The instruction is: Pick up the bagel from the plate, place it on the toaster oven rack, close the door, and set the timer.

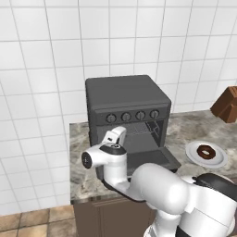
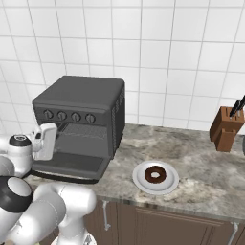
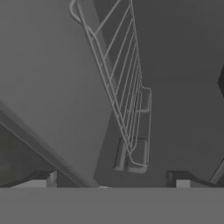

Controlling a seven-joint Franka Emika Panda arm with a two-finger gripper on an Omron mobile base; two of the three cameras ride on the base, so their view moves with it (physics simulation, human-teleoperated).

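The tool (image 3: 111, 179) hangs with its fingers spread and empty, at the open mouth of the toaster oven (image 1: 127, 104), looking along the rack (image 3: 127, 87). The bagel (image 2: 155, 174) lies well off to the tool's right on the plate (image 2: 139, 182). I'd swing over, come down centred on the ring, then pinch.

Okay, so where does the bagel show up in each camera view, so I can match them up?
Left base view: the bagel lies on the plate, at the right edge, right of the open door.
Right base view: the bagel sits low and centre, on the plate.
Hand view: not in it.
Shared landmark: the toaster oven.
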